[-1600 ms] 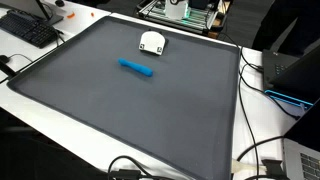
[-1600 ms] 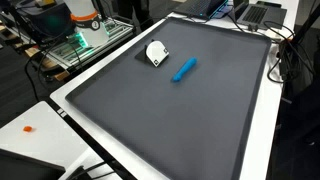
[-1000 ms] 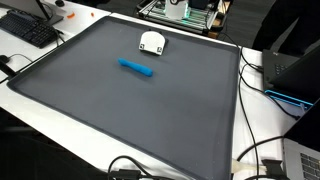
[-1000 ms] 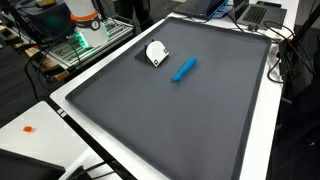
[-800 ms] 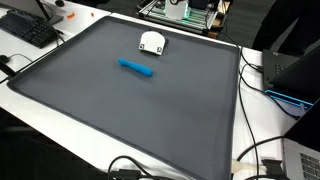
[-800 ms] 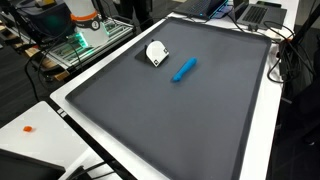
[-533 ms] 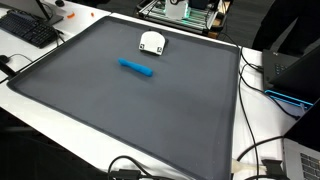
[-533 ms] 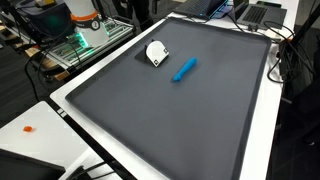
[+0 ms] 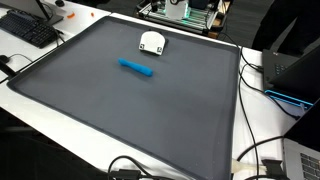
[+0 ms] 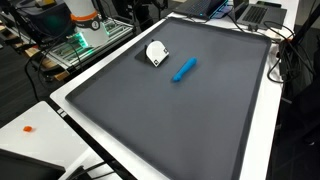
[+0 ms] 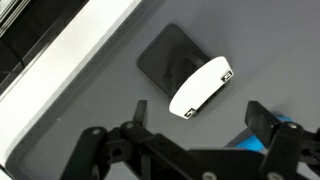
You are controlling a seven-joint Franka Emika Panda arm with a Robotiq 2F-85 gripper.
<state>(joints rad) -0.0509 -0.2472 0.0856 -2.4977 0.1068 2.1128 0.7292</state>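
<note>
The hand [image 11: 199, 112] is held well above the bench [image 11: 100, 100], pointed down, jaws spread wide and empty. The white device [image 11: 200, 88] is seen beneath, between the fingers; the blue marker [image 9: 137, 68] is laid nearby.

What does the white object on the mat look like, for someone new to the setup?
Find the large dark grey mat on the white bench. Near one edge sits a small white rounded device. Its only neighbour there is a slim blue marker; the device is white and stubby.
</note>
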